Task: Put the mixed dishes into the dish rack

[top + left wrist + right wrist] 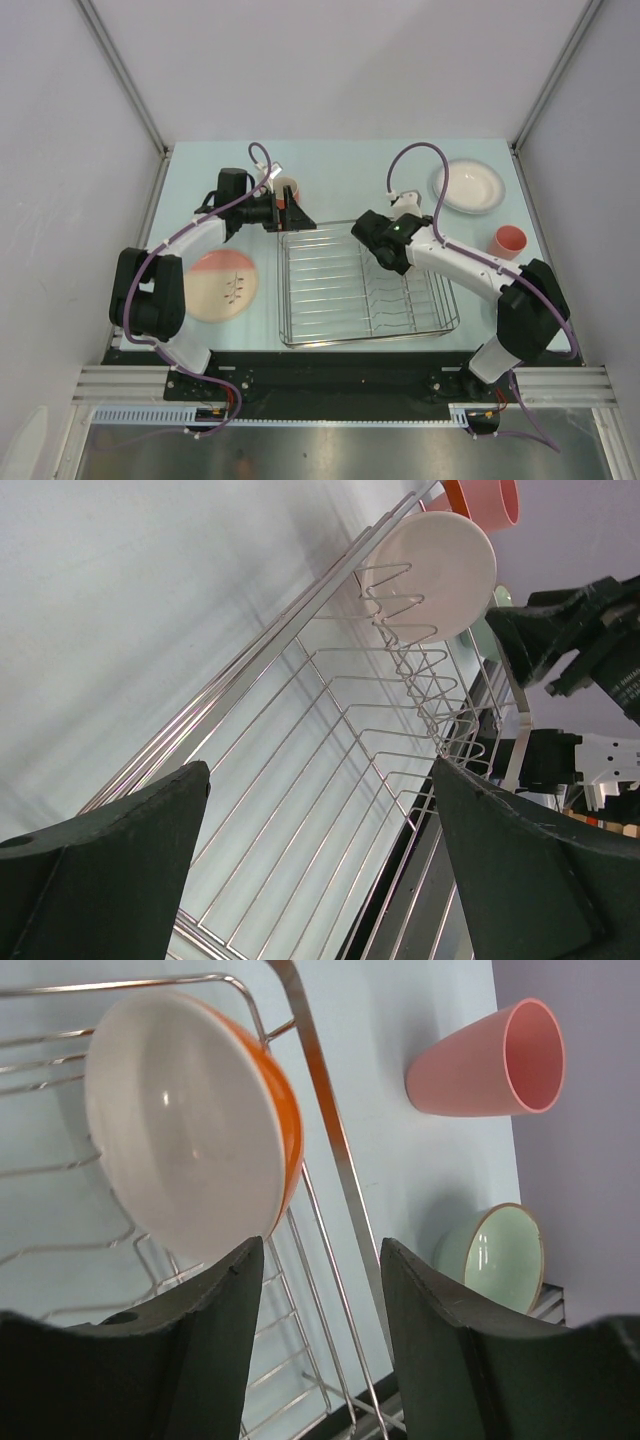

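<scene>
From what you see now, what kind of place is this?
Probably a robot test cell, not a kitchen: white panels in metal framing, two arms bolted at the table edge, a dish rack between them.

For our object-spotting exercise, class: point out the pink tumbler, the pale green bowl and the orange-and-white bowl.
pink tumbler (460, 1075), right wrist view, outer side wall.
pale green bowl (500, 1257), right wrist view, inner surface.
orange-and-white bowl (180, 1130), right wrist view, white inside.

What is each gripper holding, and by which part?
Nothing: the left gripper and the right gripper are both open and empty; the silver wire rack lies beyond them.
</scene>
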